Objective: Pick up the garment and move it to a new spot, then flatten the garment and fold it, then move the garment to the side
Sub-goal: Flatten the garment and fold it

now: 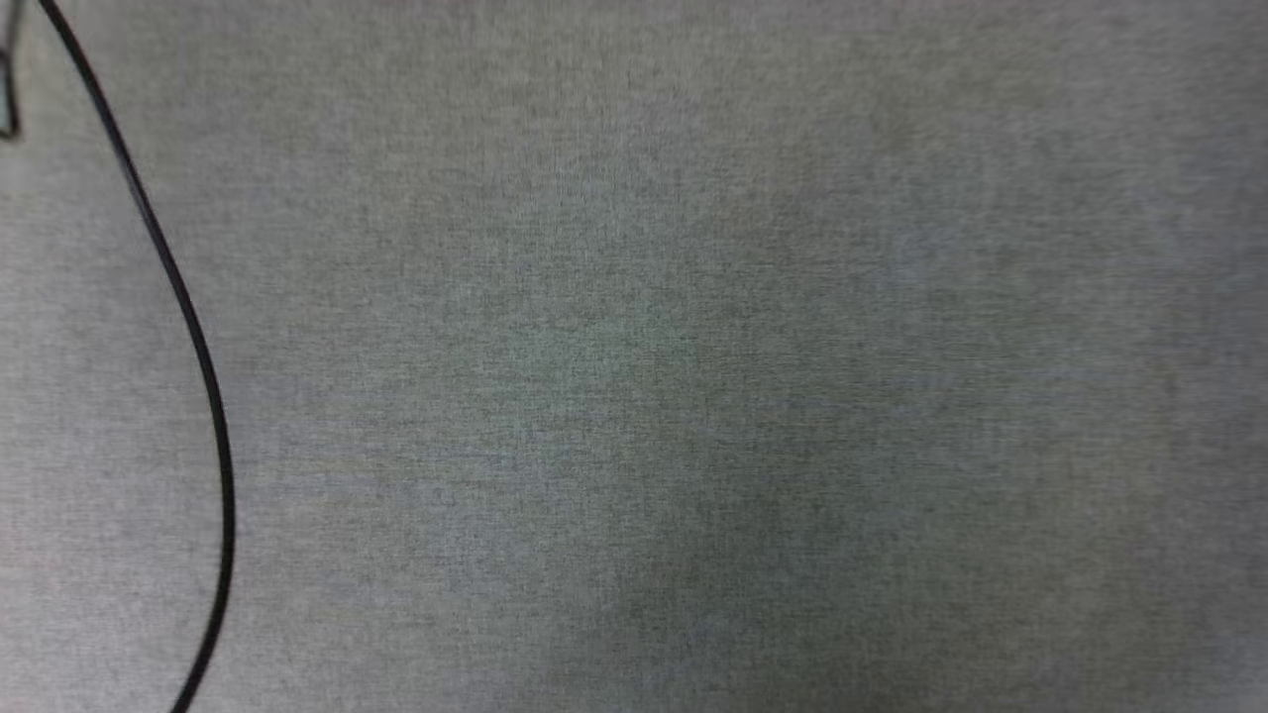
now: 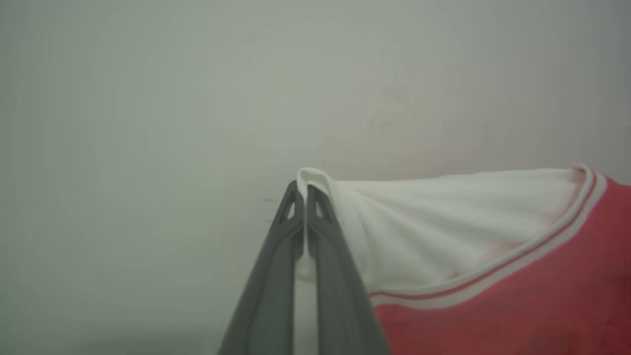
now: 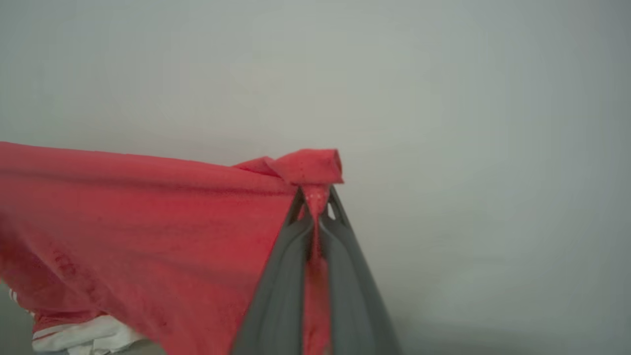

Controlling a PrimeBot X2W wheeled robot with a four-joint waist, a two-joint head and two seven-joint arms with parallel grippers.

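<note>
In the left wrist view the garment (image 2: 493, 276) shows a white sleeve with red stripe trim and red body cloth, stretching away to the right. My left gripper (image 2: 301, 190) is shut on the white sleeve's corner, which wraps over its tips. In the right wrist view the garment (image 3: 138, 231) is a red sheet spreading to the left, with a bit of white trim at the lower left. My right gripper (image 3: 315, 195) is shut on a bunched red edge that pokes out above its fingers.
The head view looks down on a grey fabric surface (image 1: 693, 376). A thin black cable (image 1: 188, 327) curves down its left side. Behind the garment in both wrist views lies a plain pale grey surface.
</note>
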